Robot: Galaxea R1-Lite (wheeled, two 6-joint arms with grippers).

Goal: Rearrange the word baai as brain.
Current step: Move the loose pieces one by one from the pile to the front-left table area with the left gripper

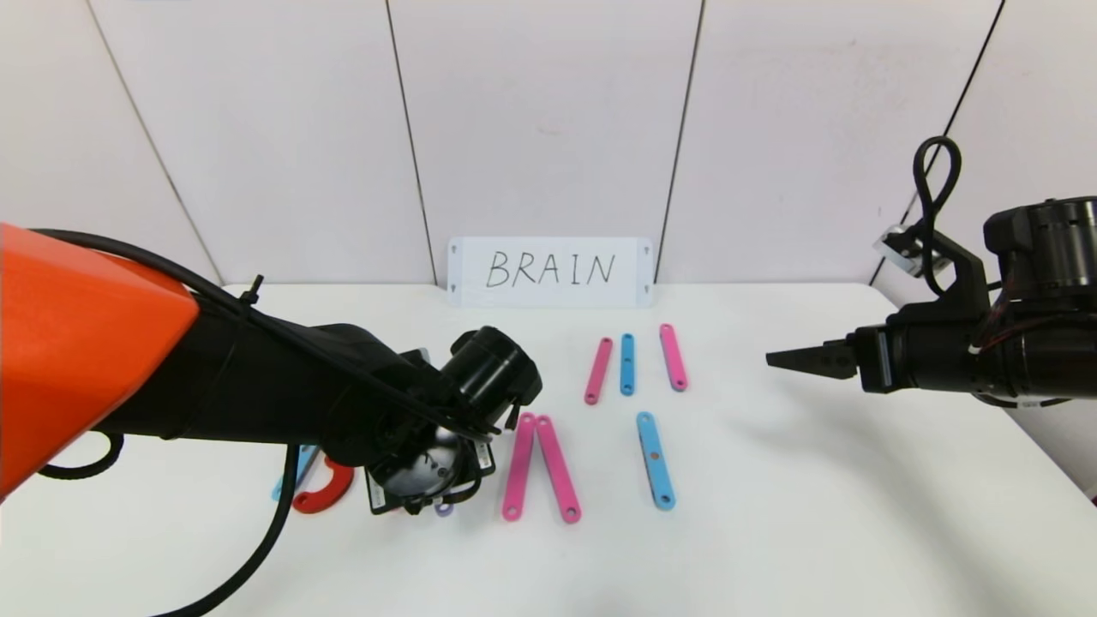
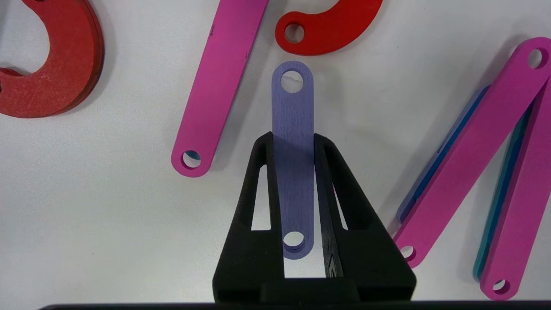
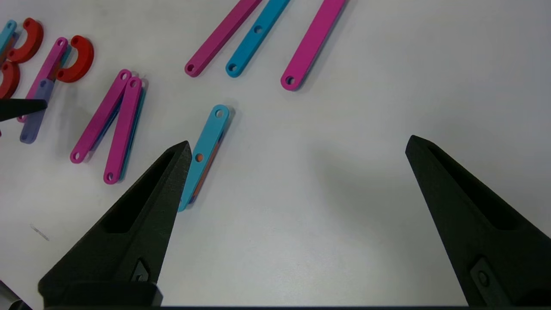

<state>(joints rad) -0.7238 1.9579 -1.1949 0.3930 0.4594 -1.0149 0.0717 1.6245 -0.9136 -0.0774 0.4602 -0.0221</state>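
My left gripper (image 2: 292,140) is low over the table's front left (image 1: 433,501), shut on a short purple bar (image 2: 292,107) that runs lengthwise between its fingers. Next to it lie a pink bar (image 2: 219,86) and two red hooks (image 2: 335,26) (image 2: 64,73). Two pink bars (image 1: 518,467) (image 1: 557,470) form a peak to the right of the gripper, stacked on blue pieces. A light-blue bar (image 1: 656,461) lies further right. My right gripper (image 1: 776,358) hovers open and empty above the table's right side (image 3: 297,144).
Three spare bars lie side by side at the back: pink (image 1: 598,370), light-blue (image 1: 627,364) and pink (image 1: 673,357). A white card (image 1: 550,271) with handwritten "BRAIN" leans on the wall. The left arm hides the letters at the front left in the head view.
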